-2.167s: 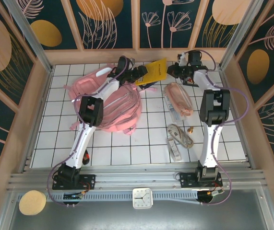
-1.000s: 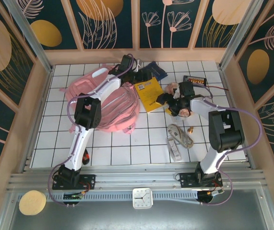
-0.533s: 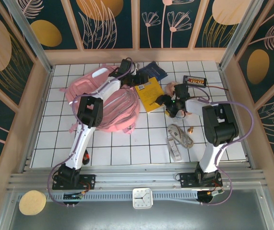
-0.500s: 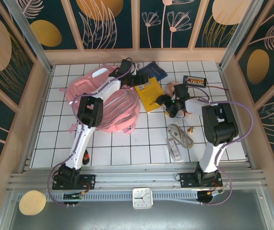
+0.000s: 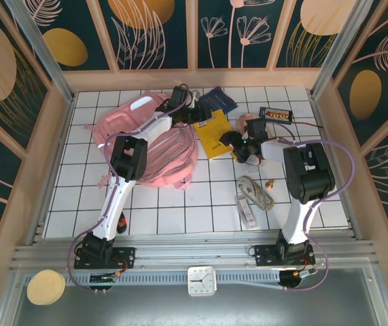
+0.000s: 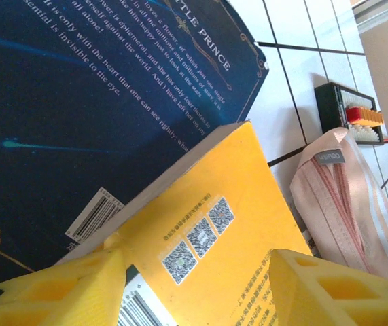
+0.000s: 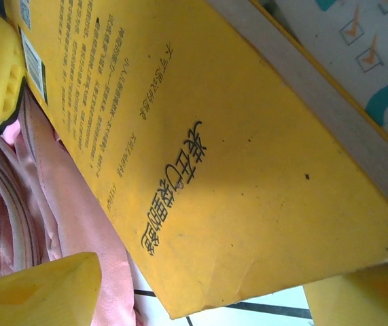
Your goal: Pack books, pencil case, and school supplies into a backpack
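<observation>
The yellow book (image 5: 214, 132) lies tilted between the pink backpack (image 5: 146, 146) and the pencil case (image 5: 242, 124), its far corner overlapping the navy book (image 5: 219, 102). My left gripper (image 5: 197, 115) hovers over the yellow book's (image 6: 234, 244) far corner, jaws apart, each yellow finger (image 6: 51, 292) to one side, midpoint (image 6: 194, 295). My right gripper (image 5: 229, 141) is open at the book's near right corner (image 7: 214, 156), which sits between its fingertips (image 7: 200, 299). The white box and beige pouch (image 5: 258, 190) lie on the tiles nearer the right arm's base.
A small black box with orange marks (image 5: 275, 114) sits behind the pencil case (image 6: 346, 204). A tiny brass piece (image 5: 270, 183) lies by the beige pouch. A red-and-black knife (image 5: 121, 219) is beside the left arm's lower link. Wooden walls ring the tiled floor.
The yellow book came down from the back of the table to lie beside the backpack. My right gripper swung in to its near corner. Left jaws have narrowed.
</observation>
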Action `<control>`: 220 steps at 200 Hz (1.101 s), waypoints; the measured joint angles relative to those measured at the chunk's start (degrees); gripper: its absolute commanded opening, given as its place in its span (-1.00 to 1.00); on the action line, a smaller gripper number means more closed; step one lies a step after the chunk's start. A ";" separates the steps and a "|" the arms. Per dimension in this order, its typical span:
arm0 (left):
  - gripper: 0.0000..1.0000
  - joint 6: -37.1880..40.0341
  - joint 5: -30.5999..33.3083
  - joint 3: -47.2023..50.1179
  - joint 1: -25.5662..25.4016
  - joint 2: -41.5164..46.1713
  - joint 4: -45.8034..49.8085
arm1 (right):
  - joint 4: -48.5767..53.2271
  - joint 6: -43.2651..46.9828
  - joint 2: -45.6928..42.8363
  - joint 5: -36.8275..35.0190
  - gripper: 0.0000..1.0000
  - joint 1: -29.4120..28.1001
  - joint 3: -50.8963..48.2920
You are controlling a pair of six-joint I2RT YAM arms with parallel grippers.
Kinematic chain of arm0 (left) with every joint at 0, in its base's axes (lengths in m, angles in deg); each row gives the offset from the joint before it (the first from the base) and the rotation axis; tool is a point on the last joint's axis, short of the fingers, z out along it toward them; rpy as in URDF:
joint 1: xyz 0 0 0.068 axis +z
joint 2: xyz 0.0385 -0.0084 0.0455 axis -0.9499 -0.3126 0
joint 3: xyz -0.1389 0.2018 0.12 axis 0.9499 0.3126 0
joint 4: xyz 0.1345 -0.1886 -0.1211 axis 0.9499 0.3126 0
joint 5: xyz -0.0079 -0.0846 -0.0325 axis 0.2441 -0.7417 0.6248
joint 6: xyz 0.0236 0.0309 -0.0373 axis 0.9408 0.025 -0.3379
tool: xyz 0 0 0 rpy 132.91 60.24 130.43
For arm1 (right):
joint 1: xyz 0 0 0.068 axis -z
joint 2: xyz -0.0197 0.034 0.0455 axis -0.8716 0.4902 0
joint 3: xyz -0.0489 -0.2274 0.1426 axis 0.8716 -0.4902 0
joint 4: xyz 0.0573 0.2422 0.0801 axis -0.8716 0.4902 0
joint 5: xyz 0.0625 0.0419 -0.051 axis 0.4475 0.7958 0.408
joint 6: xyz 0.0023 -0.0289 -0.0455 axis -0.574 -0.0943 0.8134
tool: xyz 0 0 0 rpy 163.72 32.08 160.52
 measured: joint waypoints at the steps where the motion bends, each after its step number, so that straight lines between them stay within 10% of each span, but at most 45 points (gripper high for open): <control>1: 0.15 0.00 0.00 0.02 0.00 0.00 -0.04 | -0.11 0.00 0.00 -0.02 0.43 0.00 0.00; 90: 0.10 -0.39 -1.51 2.62 -0.07 0.90 -2.67 | -7.69 3.56 -1.68 -5.81 -0.44 -2.97 -3.76; 119: 0.09 -0.39 -1.49 4.02 -0.11 1.77 -2.75 | -8.70 4.52 -4.42 -7.43 -0.99 -3.48 -3.89; 159: 0.14 -0.39 -1.75 4.90 -0.13 2.51 -2.49 | -8.61 4.98 -5.95 -8.63 -1.00 -3.54 -3.82; 185: 0.45 -0.92 -2.62 5.44 -0.28 3.21 -2.34 | -6.82 5.73 -5.95 -9.22 -1.00 -3.54 -2.93; 197: 0.96 -0.85 -2.97 5.88 -0.46 4.02 -1.66 | -6.03 6.36 -5.95 -9.29 -1.00 -3.54 -2.32; 220: 0.97 -0.98 -3.04 6.91 -0.74 6.23 -0.59 | -5.01 7.61 -6.08 -9.46 -1.00 -3.65 -1.46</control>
